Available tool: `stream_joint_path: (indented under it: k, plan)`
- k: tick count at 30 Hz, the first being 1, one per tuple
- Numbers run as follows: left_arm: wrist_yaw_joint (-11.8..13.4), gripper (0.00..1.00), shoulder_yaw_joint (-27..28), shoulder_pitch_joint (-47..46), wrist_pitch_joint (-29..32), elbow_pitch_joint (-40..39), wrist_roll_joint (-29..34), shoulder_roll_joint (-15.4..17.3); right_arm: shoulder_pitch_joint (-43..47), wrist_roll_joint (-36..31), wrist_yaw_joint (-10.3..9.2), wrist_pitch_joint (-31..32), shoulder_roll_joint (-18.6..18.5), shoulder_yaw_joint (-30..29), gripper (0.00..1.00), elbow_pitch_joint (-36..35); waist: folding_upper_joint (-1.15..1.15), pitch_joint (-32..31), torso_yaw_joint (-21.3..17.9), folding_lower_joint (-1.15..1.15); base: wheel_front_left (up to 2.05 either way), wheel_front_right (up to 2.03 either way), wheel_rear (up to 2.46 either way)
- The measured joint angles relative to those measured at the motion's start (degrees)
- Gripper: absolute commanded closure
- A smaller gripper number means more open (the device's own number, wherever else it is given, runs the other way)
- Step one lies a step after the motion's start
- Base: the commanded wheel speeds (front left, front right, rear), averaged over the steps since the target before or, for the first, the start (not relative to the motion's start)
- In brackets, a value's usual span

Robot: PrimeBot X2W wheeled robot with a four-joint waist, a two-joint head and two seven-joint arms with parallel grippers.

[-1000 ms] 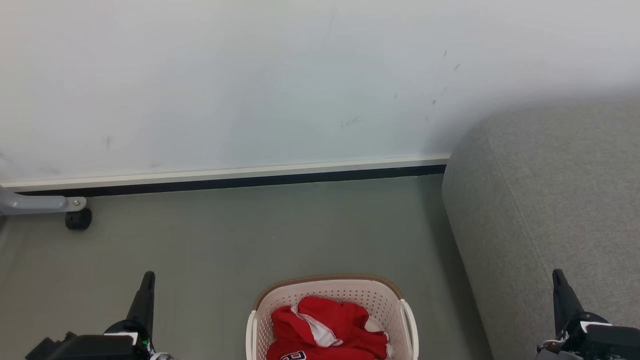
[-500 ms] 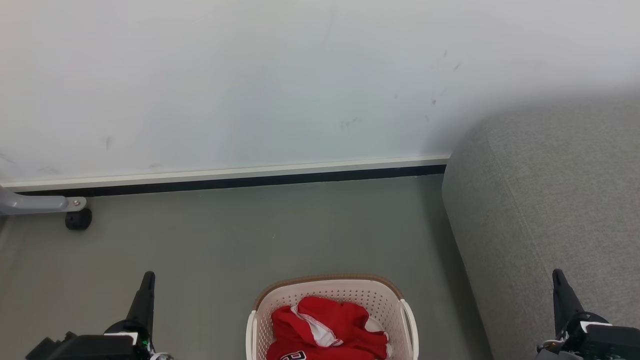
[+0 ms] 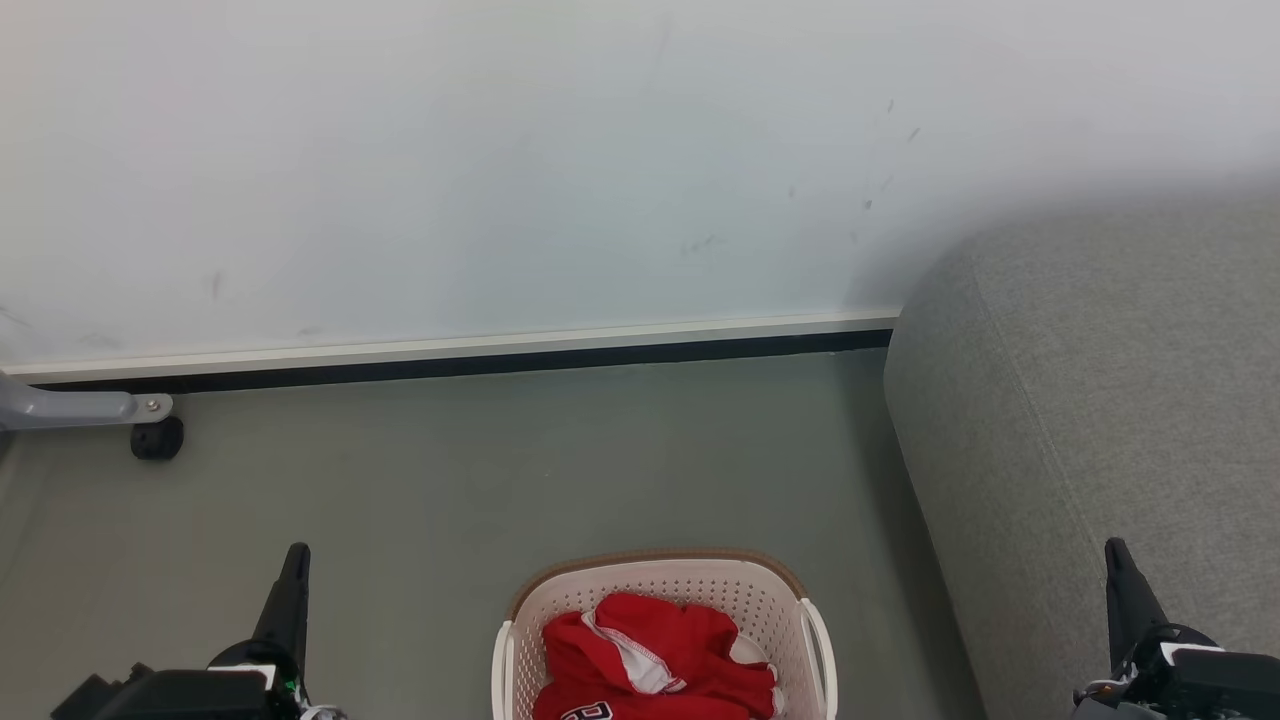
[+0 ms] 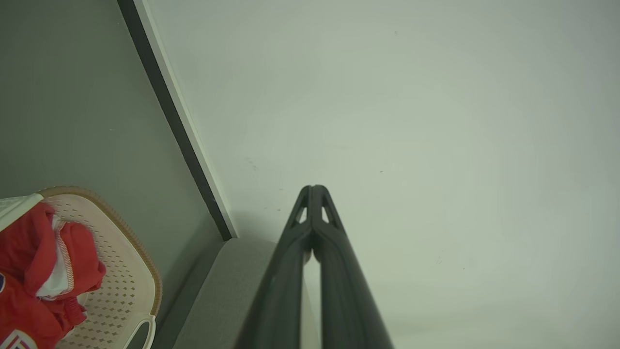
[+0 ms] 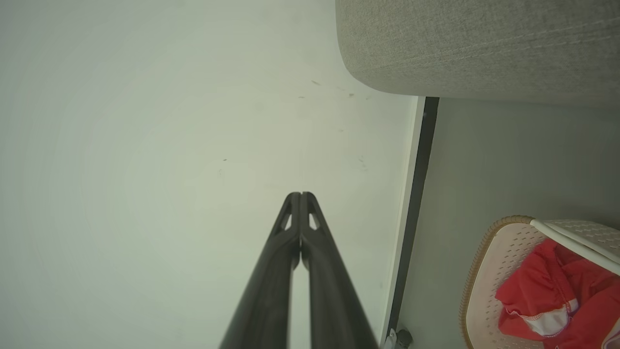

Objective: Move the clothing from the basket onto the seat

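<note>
In the brown-rimmed, cream perforated basket [image 3: 668, 582] lies crumpled red clothing [image 3: 690, 640] with white trim and dark lettering. The left gripper [image 3: 297, 552] and right gripper [image 3: 1116, 548] flank it, fingers pressed together and empty.

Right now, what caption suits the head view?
Red clothing in the basket beside the grey seat; left gripper and right gripper shut.

closed left tool [image 4: 314, 190], basket [image 4: 140, 252], clothing [image 4: 29, 271]

Dark lettering on the red clothing [image 3: 700, 650] is cut off, unreadable.
</note>
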Motion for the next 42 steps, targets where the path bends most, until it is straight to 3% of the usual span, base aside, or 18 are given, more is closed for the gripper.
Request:
stream_joint_path:
  k: [7, 8, 14, 24, 32, 42]
  plan:
    - [0.0, 1.00, 0.0, 0.0, 0.0, 0.0, 0.0, 0.0, 0.0, 0.0, 0.01, 0.0, 0.0, 0.0, 1.00, 0.0, 0.00, 0.0, 0.0, 0.00, 0.00, 0.00, 0.00]
    - [0.0, 0.00, -0.1, 0.2, 0.0, 0.3, 0.0, -0.1, 0.1, 0.0, -0.01, 0.0, 0.1, 0.1, 0.00, 0.3, 0.00, 0.0, 0.0, 0.00, 0.00, 0.00, 0.00]
    - [0.1, 0.00, -0.4, 3.3, 0.0, 3.8, 0.0, -0.9, 2.9, 0.0, -0.35, 0.0, 1.3, 0.4, 0.00, 4.0, 0.00, 0.0, 0.0, 0.00, 0.00, 0.00, 0.00]
    - [0.1, 0.00, -2.2, 3.9, -1.8, 3.2, 0.9, -0.9, 3.5, -0.3, -0.34, -2.0, 1.4, 2.3, 0.00, 3.5, 0.00, 0.0, 0.0, 0.00, 0.00, 0.00, 0.00]
    - [1.1, 0.00, -2.7, 3.9, -3.7, 1.7, 3.8, -0.9, 3.5, -1.9, -0.43, -3.6, 1.3, 3.2, 0.00, 2.2, 0.00, 0.0, 0.0, 0.00, 0.00, 0.00, 0.00]
    - [2.6, 0.00, -4.0, 3.7, -5.7, -0.4, 11.5, -0.5, 3.5, -8.4, -2.61, -5.6, 1.3, 4.7, 0.00, 0.2, 0.00, -0.1, 0.0, 0.00, 0.00, 0.00, 0.00]
